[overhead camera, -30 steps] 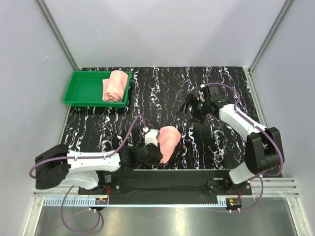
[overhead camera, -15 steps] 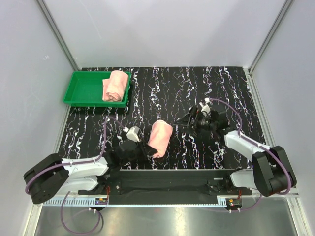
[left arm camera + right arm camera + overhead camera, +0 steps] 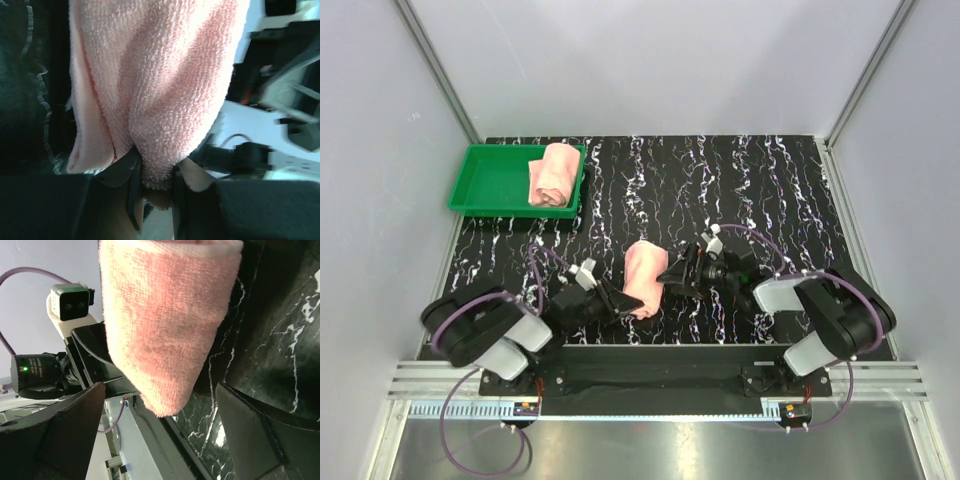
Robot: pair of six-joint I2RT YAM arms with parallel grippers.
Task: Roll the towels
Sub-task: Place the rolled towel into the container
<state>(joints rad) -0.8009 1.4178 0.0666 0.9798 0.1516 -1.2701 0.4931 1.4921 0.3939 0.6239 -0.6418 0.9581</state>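
— Towel one is being shown rolled up in the green tray, against its right wall, at the far left of the marbled table.

— And towel two is being held near the front edge, about midway between the two arms. It is being gripped by the left gripper, which is clamped on its near end.

— Confirmed from the left wrist: the terry is being squeezed into a bunch between the two fingers, and the rest of the roll is being presented lengthwise ahead of them.

— How is the left arm being carried?

— It is being folded low and tight by its base, with the wrist pointed right, toward the roll. The right arm is being mirrored: folded low, with the wrist aimed left.

— And the right gripper?

— Its jaws are being held wide apart. Its fingers are being seen at either side of the right wrist view, with the roll framed between and ahead of them. The tips are being held just beside the towel's right flank; contact cannot be made out.

— Is the roll being lifted off the table?

— That cannot be told.
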